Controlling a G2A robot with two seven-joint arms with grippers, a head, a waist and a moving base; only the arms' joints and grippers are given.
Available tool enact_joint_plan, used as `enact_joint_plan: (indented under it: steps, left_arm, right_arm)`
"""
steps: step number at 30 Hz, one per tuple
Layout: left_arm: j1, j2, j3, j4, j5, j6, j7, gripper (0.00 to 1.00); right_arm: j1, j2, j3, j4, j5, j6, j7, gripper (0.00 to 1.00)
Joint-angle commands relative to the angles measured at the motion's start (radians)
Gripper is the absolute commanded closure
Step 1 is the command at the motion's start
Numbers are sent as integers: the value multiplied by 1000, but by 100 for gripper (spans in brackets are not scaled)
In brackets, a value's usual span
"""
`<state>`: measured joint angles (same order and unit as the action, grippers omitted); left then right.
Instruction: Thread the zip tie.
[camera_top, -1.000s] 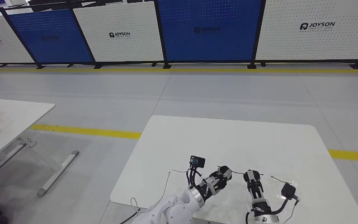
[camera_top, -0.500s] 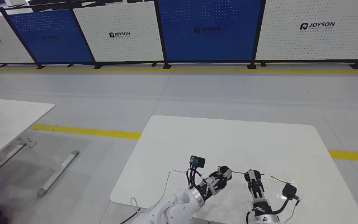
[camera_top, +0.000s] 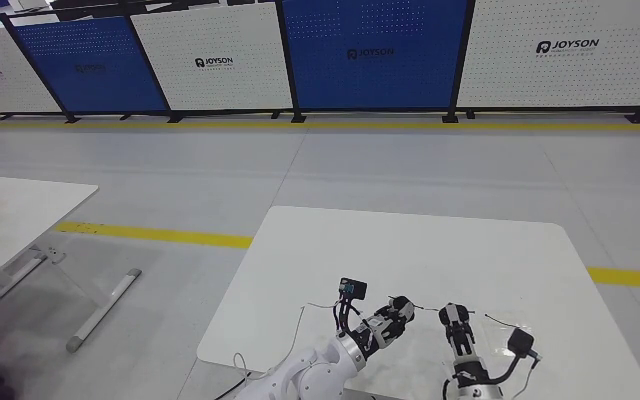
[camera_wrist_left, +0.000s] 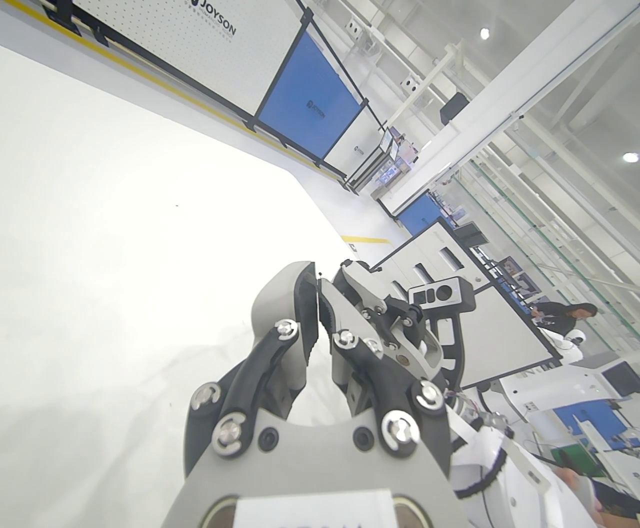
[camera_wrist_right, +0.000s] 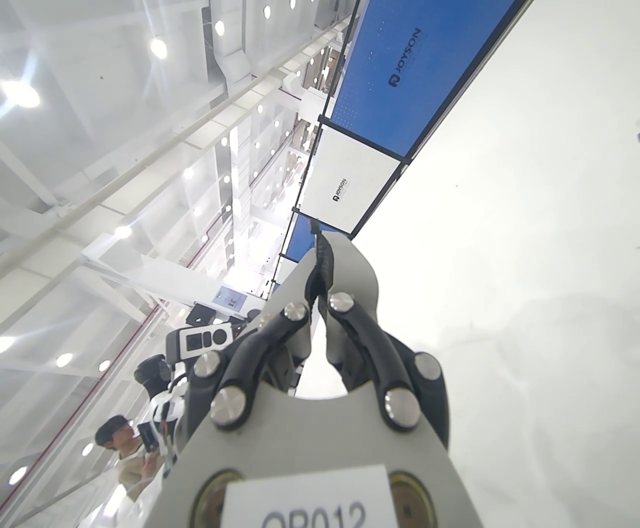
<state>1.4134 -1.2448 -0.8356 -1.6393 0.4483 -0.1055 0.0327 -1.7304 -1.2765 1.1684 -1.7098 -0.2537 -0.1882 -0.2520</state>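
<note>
Poised low over the near edge of the desk (camera_top: 400, 240), tip to tip. Clamping the zip tie (camera_top: 427, 308) with left pincer (camera_wrist_left: 318, 281) and right pincer (camera_wrist_right: 320, 250), strung between them.

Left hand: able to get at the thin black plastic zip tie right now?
Likely yes: left hand looks shut on the thin black plastic zip tie, which spans to right hand; nothing blocks it.

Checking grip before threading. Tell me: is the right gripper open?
No, the right gripper is shut, pinching a thin black zip tie at its fingertips.
</note>
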Motion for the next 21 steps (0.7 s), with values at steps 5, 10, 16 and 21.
enact_joint_plan:
  steps: [5,10,16,21]
  left_arm:
    - [0,0,0,0,0,0,0,100]
    - [0,0,0,0,0,0,0,100]
    - [0,0,0,0,0,0,0,100]
    - [0,0,0,0,0,0,0,100]
  right_arm:
    - [9,-5,-8,8,-12,14,4,100]
    - [13,-10,-12,15,-20,17,0,100]
    - [11,-13,-9,15,-22,14,0,100]
    - [11,-16,-7,16,-26,8,3,100]
